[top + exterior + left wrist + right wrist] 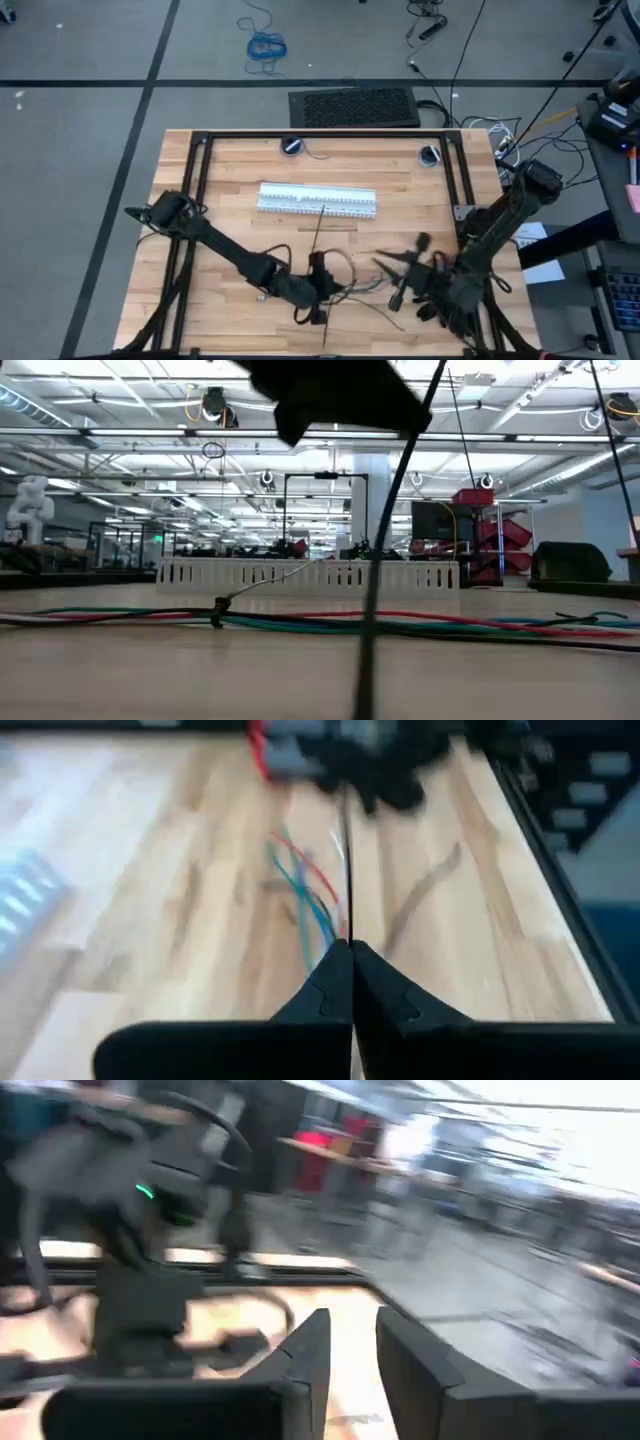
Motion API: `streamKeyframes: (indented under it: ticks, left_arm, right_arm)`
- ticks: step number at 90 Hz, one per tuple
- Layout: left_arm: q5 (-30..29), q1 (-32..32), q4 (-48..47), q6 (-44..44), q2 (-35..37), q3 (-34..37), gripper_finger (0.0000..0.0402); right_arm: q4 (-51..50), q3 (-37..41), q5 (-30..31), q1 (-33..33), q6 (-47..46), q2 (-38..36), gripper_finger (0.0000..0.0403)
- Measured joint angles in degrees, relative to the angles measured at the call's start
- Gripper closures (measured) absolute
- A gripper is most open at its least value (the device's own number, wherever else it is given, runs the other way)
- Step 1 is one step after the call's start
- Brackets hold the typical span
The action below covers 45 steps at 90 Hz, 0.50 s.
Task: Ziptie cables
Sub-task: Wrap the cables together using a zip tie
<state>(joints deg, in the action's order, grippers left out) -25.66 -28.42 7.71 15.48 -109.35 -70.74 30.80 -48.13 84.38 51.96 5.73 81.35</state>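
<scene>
Table [230, 165] first: your wooden top carries the white slotted strips [317, 200] across its middle, lying flat and well clear of both arms. Your left arm reaches in from the left edge and puts the left gripper [318, 290] near the front edge, right at the centre. In the left wrist view its fingers [330, 995] are pressed together on a ziptie [345, 860], a thin dark strip that runs straight out from the tips. From above, that ziptie [318, 232] stretches from the gripper up toward the slotted strips. Your right arm comes from the right side, with the right gripper [398, 285] just beside the left one; its fingers [310, 1345] stand slightly apart with nothing between them. The cables [330, 622] lie flat on the wood between the two grippers, a loose run of red, teal and blue wires.
</scene>
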Motion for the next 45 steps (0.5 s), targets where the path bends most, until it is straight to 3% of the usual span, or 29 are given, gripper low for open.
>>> streamKeyframes:
  ticks: [7, 23, 45]
  left_arm:
    - [-0.2, -0.1, 0.1, -1.2, -0.2, 0.1, 0.0401]
    - [0.0, -0.1, 1.3, -2.5, -0.2, 0.1, 0.0401]
    - [0.7, -0.1, 1.3, -2.6, -0.2, 0.1, 0.0401]
  right_arm:
    - [-4.8, 0.0, 0.5, 1.9, -10.5, 0.9, 0.0327]
    - [-17.8, 0.0, -7.9, 1.9, -35.8, 9.2, 0.0338]
    - [-10.7, 0.0, -9.2, -2.5, -40.6, 21.6, 0.0349]
